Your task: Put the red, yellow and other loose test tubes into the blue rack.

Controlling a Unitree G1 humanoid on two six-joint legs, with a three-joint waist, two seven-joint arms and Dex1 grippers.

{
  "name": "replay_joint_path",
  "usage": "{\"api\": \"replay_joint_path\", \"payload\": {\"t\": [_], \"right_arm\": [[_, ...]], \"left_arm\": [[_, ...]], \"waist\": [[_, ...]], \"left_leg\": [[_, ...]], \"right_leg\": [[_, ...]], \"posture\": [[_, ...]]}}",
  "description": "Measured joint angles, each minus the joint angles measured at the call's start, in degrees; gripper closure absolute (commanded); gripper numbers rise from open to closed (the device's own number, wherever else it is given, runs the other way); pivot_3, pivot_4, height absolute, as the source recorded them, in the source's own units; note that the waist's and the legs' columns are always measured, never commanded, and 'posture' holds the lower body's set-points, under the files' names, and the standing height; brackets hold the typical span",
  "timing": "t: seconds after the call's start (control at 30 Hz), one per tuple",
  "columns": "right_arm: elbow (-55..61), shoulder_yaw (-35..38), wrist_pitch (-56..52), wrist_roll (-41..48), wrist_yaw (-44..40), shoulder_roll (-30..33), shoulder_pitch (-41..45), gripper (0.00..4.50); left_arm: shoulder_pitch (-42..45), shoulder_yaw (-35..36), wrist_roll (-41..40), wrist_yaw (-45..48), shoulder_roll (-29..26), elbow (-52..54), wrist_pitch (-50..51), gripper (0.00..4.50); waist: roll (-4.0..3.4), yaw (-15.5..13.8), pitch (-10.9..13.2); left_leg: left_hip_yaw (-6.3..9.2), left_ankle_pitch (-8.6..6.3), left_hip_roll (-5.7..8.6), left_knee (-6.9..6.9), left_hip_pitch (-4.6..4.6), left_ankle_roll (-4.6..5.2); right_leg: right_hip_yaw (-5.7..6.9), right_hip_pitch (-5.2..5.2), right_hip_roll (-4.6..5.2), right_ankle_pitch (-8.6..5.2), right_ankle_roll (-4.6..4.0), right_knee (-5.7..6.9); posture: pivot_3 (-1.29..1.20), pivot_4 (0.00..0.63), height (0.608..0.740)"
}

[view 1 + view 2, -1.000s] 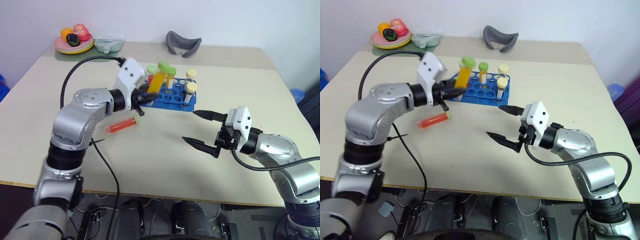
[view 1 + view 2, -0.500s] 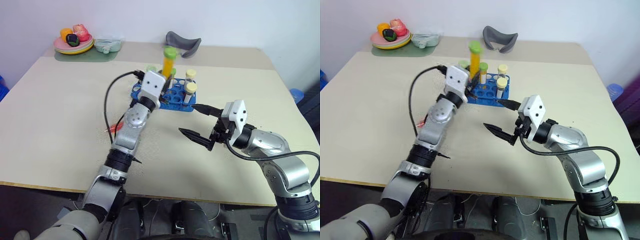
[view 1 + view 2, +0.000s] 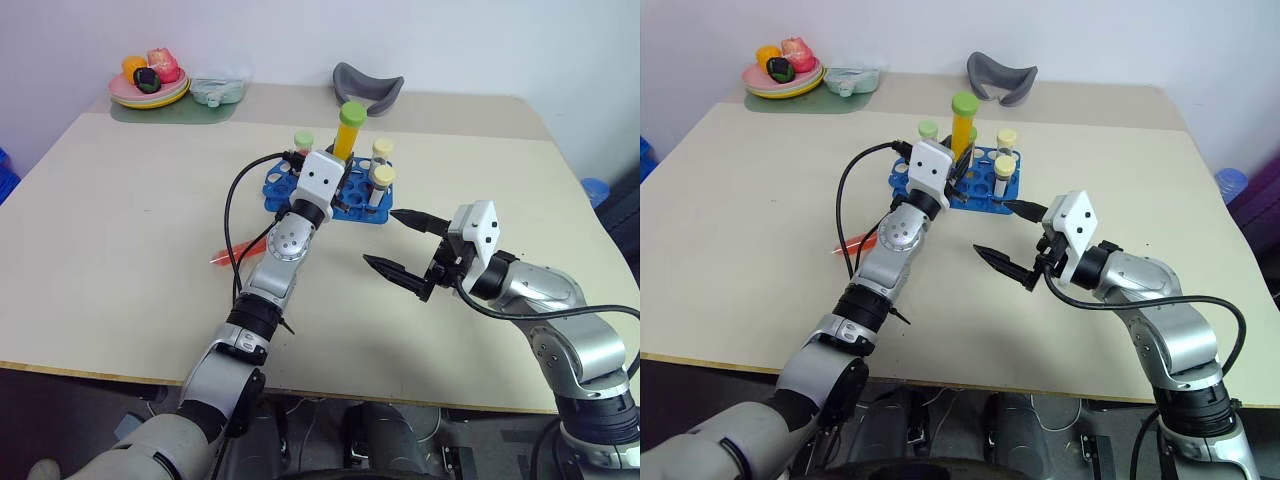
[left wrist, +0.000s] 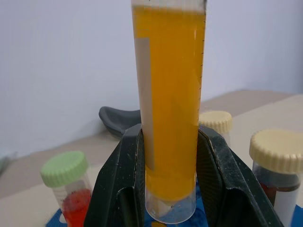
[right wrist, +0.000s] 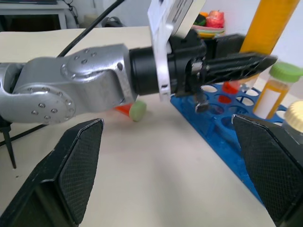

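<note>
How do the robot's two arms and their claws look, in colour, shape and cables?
Both arms are silver-grey metal with rounded joints and black rings between segments. Each wrist carries a white boxy camera housing. The left claw and right claw each have two black fingers with a fine textured inner face, tapering to points. A black cable loops along the left arm; another runs along the right arm.

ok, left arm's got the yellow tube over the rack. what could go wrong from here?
1. The left gripper grips the yellow tube near its bottom end, so the tube could tilt or slip as it goes down.
2. Capped tubes already stand close by in the blue rack; the fingers might bump them.
3. The red tube lies beside the left arm and could be swept away.
</note>
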State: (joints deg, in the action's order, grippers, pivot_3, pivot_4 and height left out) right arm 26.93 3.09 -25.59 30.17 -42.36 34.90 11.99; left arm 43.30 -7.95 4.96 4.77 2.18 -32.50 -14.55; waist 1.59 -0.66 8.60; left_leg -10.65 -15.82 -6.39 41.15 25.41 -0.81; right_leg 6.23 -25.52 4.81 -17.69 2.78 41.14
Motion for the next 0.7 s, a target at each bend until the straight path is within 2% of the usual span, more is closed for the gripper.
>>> {"api": "replay_joint_path", "payload": {"t": [0.3,0.7], "right_arm": [[0.1,0.4,-1.1,0.4,1.1,0.0,0.0,0.05],[0.2,0.4,-1.2,0.4,2.8,-0.1,-2.3,0.05]], "left_arm": [[0.0,0.8,-0.1,-0.3,1.2,-6.0,-0.2,3.62],[3.9,2.3,-0.6,-0.3,2.2,-15.7,-5.8,3.62]], "waist": [[0.00,0.0,0.0],[0.01,0.0,0.0]], "left_leg": [[0.00,-0.01,0.00,-0.01,0.01,0.01],[0.01,-0.01,0.00,-0.01,0.01,0.02]], "right_leg": [[0.01,0.00,0.01,0.00,0.00,-0.02],[0.02,0.00,0.01,0.00,0.00,-0.03]], "posture": [[0.00,0.150,0.689],[0.00,0.150,0.689]]}}
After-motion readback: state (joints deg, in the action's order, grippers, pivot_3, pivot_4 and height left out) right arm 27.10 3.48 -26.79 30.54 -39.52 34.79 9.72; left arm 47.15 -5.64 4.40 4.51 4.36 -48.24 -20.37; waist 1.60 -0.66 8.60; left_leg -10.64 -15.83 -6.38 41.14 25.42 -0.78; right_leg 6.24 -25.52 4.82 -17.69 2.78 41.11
